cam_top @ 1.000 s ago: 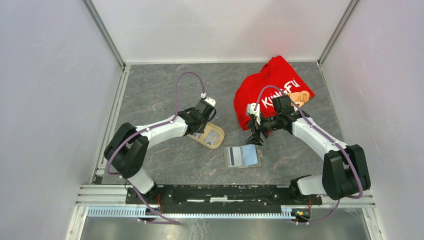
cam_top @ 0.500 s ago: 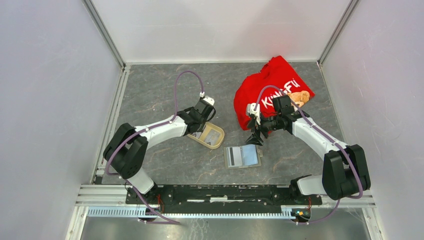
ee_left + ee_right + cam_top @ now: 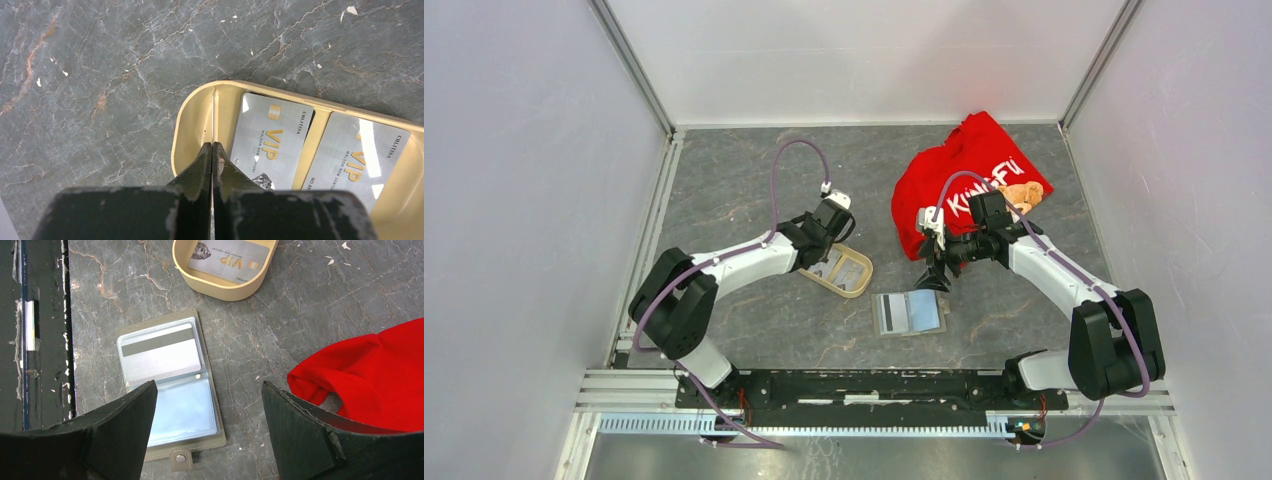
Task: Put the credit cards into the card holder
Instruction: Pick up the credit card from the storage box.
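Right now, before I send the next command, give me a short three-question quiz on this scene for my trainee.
1. True or false: the right gripper is shut on the card holder.
2. How many credit cards show in the beige tray in the left wrist view?
3. The left gripper is: A) open, B) shut, C) out of view.
Key: 1 false; 2 two; 3 B.

Two silver credit cards [image 3: 272,142] lie in the beige tray [image 3: 192,125], lower right of the left wrist view. Each carries gold "VIP", small print "MALSON NEW CENTU…" cut off below it, and an edge word reading roughly "CHLITINA". The red shirt [image 3: 969,180], upper right of the top view, bears white "KUNG FU".
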You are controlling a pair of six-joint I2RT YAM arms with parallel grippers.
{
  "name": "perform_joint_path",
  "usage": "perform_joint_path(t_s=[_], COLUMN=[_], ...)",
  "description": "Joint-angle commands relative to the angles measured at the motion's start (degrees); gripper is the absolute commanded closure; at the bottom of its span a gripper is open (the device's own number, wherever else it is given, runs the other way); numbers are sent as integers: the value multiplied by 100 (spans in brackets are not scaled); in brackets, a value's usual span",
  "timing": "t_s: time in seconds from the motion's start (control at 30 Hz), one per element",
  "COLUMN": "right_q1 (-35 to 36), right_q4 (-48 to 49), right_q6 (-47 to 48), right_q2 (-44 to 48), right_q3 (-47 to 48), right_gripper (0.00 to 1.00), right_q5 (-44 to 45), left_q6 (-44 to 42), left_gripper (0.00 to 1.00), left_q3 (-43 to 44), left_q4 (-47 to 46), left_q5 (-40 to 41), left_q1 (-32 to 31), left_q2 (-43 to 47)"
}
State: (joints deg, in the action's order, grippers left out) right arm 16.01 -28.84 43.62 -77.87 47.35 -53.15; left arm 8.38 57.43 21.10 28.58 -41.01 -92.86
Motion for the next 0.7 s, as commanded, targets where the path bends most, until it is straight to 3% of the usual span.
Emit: perform_joint_path(t_s=[0.0, 0.2, 0.33, 0.5, 0.67], right_q1=[-26, -22, -20, -20, -23], right_q4=[-29, -47, -69, -91, -3], right_q6=[112, 130, 160, 165, -83], right_q2=[17, 23, 53, 200, 339], right_q3=[37, 46, 45, 37, -10], right_gripper=[17, 17, 17, 17, 16], right_q5=[-161, -181, -226, -439, -1281], left_q6=[-159, -99, 81, 811, 2495], left_gripper=[98, 98, 98, 98, 98], left_q3=[102, 116, -65, -756, -1888], left_q4=[-58, 4, -114, -956, -3169], left_q5=[282, 133, -499, -2473, -5211], left_q1=[-75, -117, -106, 287, 751], left_q2=[473, 1046, 1614, 2605, 3010])
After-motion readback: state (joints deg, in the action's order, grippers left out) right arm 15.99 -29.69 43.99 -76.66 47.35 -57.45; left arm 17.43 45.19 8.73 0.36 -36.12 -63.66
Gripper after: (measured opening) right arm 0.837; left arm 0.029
